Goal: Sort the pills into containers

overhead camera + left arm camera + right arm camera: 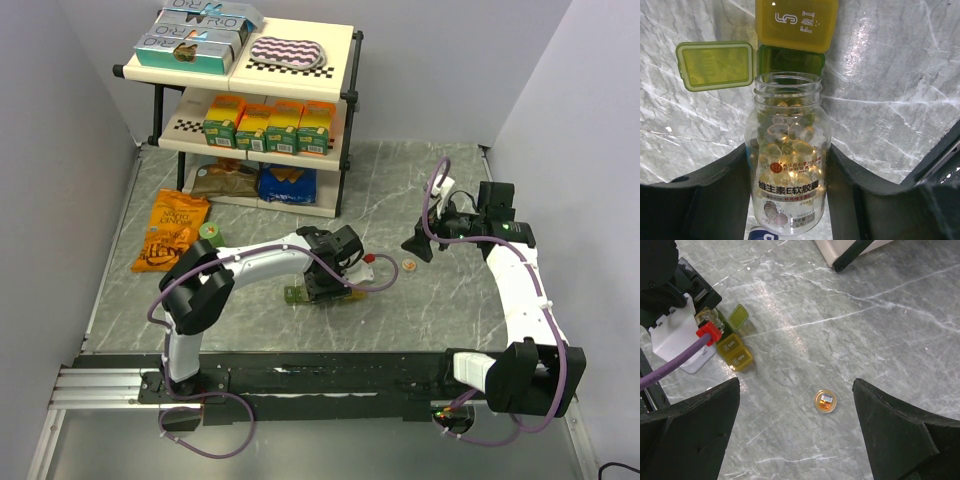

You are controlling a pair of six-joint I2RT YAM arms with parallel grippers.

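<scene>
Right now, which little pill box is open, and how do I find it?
On the grey marble table, find the clear pill bottle held by the left gripper. The containers strip lies past its mouth. The open one is green with its lid flipped out sideways, beside the shut yellow one marked FRI.

Bright, even overhead light; all three views sharp.
You get soft shadows on the table [390,190], white glare streaks on the marble in the left wrist view, a hot glint on the pill bottle [812,170], and fingers [900,440] crushed to black.
</scene>
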